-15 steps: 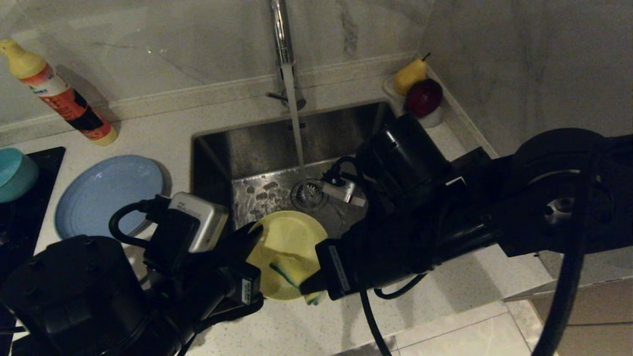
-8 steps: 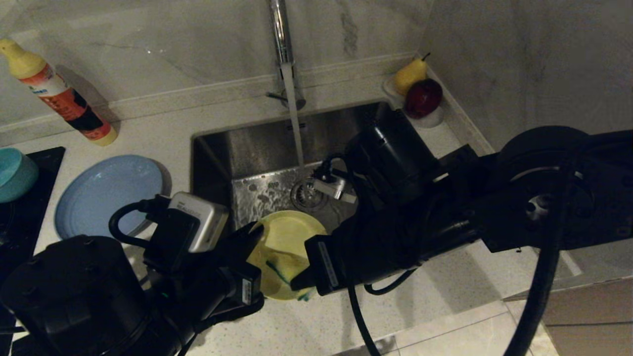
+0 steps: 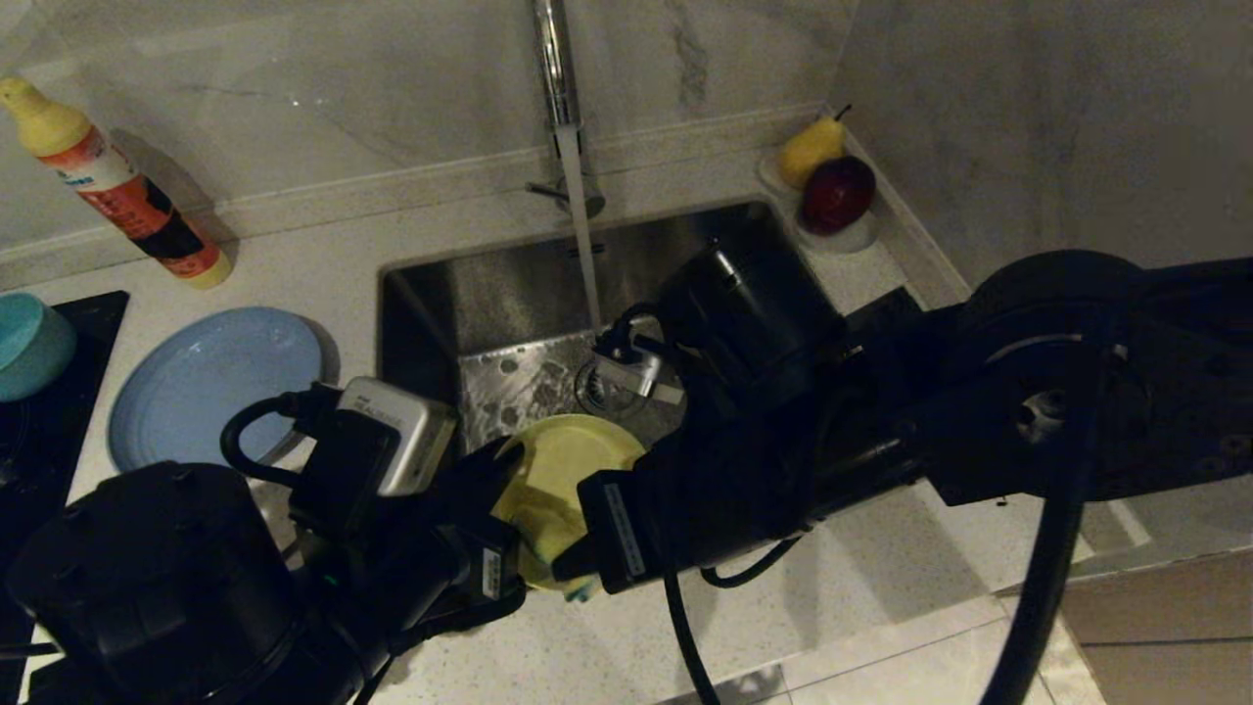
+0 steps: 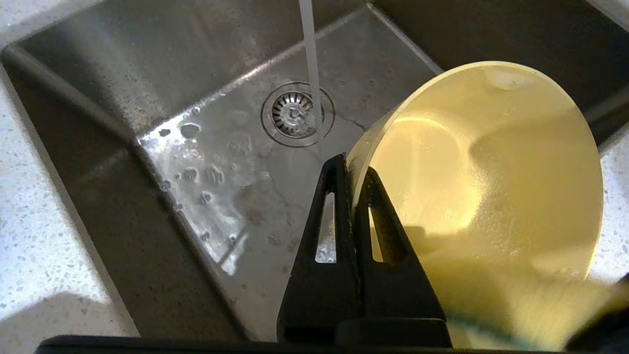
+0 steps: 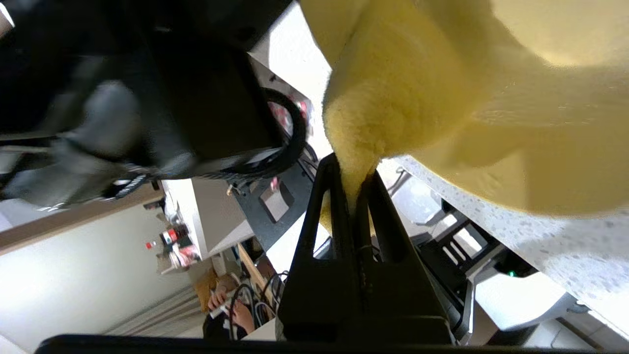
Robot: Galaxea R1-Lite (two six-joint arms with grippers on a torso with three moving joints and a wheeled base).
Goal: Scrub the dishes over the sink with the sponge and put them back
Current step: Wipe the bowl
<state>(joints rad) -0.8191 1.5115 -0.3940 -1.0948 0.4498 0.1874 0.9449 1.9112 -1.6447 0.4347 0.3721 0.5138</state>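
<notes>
**Yellow bowl held tilted over the sink, sponge pressed into it**

Left gripper (image 4: 350, 169): jaws clamped on the rim of the pale yellow bowl (image 4: 491, 172), one finger inside, one outside. Bowl held on edge above the near part of the sink (image 3: 509, 284), its hollow facing the right arm.

Right gripper (image 5: 351, 172): jaws pinched tight on the sponge (image 5: 388, 98), yellow face squashed against the bowl's inner wall. In the head view, the sponge's yellow body shows inside the bowl, with a bit of its green edge at the bowl's lower rim.

Water runs from the tap (image 3: 554, 59) in a thin stream onto the drain strainer (image 4: 295, 113), just beyond the bowl.

Light-blue plate (image 3: 210, 377) lies flat on the counter left of the sink. Teal-blue bowl (image 3: 29, 345) beyond it, at the left edge.
</notes>
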